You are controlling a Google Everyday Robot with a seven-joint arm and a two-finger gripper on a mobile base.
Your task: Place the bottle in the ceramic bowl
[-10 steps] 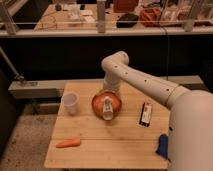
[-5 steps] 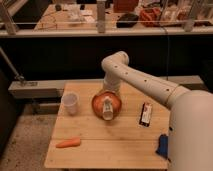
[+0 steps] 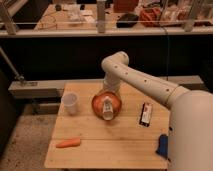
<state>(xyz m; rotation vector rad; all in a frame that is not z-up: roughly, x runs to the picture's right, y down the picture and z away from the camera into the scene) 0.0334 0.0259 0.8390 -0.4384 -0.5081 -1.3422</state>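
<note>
The gripper hangs over the bowl, near the bench's back edge. The bottle sits in the bowl, tipped over its front rim, so it won't roll off.

Gripper over middle of wooden table, centre of frame. White cup upright at table's left, mid-frame. Orange carrot lying flat, lower left, near front edge, well apart from cup. Dark flat packet with pale end, right of centre. Blue object at lower right edge. Grey ledge behind table, left. Cluttered benches across top.
</note>
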